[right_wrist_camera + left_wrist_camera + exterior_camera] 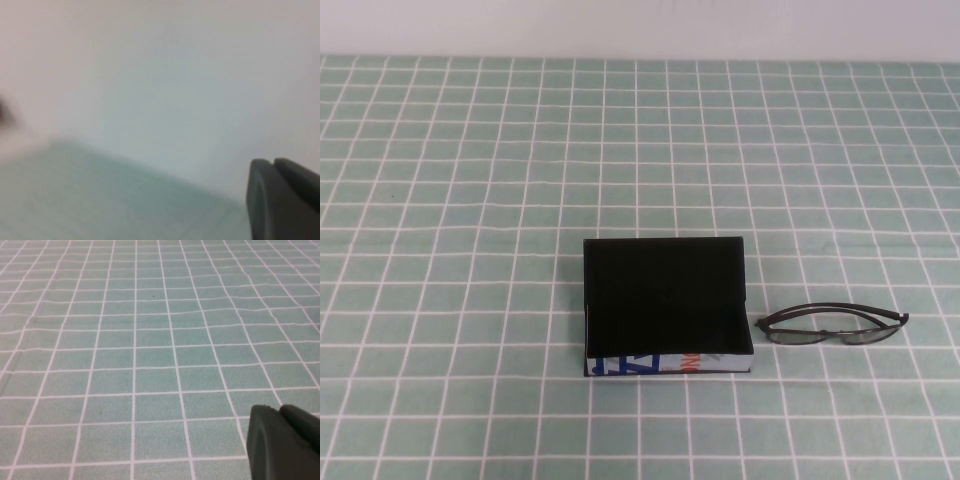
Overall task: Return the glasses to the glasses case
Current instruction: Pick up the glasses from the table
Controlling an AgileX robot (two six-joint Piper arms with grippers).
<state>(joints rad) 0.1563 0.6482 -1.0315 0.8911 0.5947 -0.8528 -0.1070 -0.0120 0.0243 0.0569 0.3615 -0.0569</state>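
Observation:
The glasses case [665,305] lies open near the middle of the table in the high view. It is a black box with black lining, and its white front strip [665,364] has blue and orange print. The glasses [832,327], thin and dark-framed with greyish lenses and folded arms, lie on the cloth just right of the case, apart from it. Neither arm shows in the high view. My left gripper [280,410] is shut and empty over bare cloth. My right gripper [274,162] is shut and empty, facing a pale wall and the cloth's far edge.
A green cloth with a white grid [470,200] covers the whole table. A pale wall [640,25] runs along the far edge. Nothing else stands on the cloth.

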